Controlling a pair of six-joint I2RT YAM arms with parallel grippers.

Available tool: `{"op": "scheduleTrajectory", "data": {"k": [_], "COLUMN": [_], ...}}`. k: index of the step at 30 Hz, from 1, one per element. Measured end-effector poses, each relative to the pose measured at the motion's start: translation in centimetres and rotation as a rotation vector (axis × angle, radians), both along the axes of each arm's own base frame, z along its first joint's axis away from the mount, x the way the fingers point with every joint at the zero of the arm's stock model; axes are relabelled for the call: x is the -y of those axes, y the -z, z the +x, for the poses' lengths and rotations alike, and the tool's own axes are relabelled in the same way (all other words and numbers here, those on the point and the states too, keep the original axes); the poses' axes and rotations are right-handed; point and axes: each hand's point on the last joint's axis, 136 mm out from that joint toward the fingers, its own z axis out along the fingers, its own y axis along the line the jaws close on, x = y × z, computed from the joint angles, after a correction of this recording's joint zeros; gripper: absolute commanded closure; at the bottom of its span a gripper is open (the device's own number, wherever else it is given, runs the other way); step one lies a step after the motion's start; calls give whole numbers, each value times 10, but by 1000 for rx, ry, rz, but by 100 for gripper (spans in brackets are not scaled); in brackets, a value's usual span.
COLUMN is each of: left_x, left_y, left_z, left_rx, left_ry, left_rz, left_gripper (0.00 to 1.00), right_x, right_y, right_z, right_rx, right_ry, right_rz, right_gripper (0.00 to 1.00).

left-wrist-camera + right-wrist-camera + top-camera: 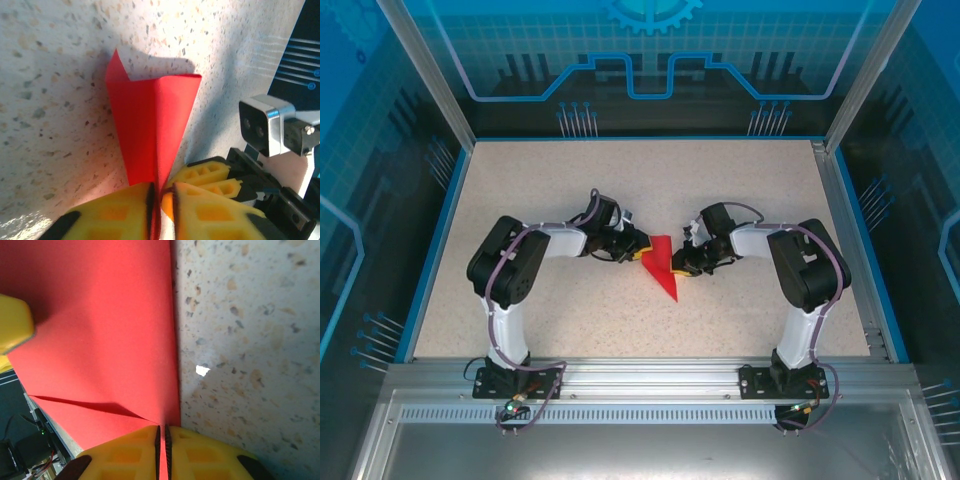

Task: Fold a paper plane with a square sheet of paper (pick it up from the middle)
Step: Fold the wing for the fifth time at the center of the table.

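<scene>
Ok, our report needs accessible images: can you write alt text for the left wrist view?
Folded red paper, tapering toward the camera, is pinched between the yellow fingers of the left tool over a speckled table. At right, the right tool reaches the paper's edge, a small camera mounted behind it.

I see a speckled beige tabletop (620, 180) with a blue rim (434, 250) along its sides; an aluminium rail (650, 375) runs across the near edge, with a grey metal tray (620, 450) just below it; translucent blue panels (650, 60) printed with circuit lines wall the cell; on my right wrist feed, a small white fleck (202, 371) lies on the tabletop.
</scene>
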Motion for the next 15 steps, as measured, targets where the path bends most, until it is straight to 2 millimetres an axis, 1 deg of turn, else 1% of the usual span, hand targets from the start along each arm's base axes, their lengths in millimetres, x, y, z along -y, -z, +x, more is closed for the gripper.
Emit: {"op": "scheduleTrajectory", "data": {"k": [4,6,10,11,15], "left_x": [-2,-2,-5,-7,-12], "left_y": [1,1,-2,-3,-12], "left_z": [0,0,-2,-2,-3], "left_rx": [-11,-12,-5,-2,15], "left_ry": [4,2,-10,-15,-50], "left_rz": [-14,-13,-3,2,15], "left_gripper": [96,98,100,100,100], "right_x": [0,-1,-3,-2,14], "right_y": [-2,-3,-8,-11,-20], "right_z": [0,0,1,2,4], "right_rx": [10,21,63,83,181], "right_ry": [-6,-9,-13,-10,24], "right_rz": [2,6,18,13,-56], "right_gripper": [81,78,67,67,61]}}
